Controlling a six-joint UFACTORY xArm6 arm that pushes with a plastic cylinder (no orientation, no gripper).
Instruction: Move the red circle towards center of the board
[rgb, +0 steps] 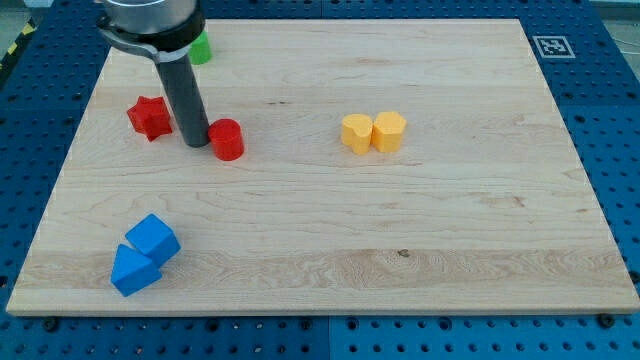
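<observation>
Red circle (227, 139), a short red cylindrical block, stands on the pale wooden counter (330, 245) in the view's upper-left part, well to the view's left of the board's middle; my tip (197, 143), the lower end of the straight dark rod, sits right against the cylinder's left side, touching it or very nearly so; the arm carries no pincer, only the rod, so nothing opens, closes or grips; a red star-shaped block (149, 117) lies just to the view's left of the rod, near it but apart, so the rod stands between the star and the red circle; a green block (201, 47), shape unclear because the arm's dark housing hides most of it, peeks out near the view's top edge of the counter; two yellow blocks, a yellow heart-like block (355, 133) and a yellow rounded block (389, 131), touch side by side a little above the board's middle toward the view's right; two blue blocks, a blue cube (153, 238) and a blue wedge-like block (132, 271), press together near the view's lower-left corner; a blue perforated base (610, 120) surrounds the counter.
</observation>
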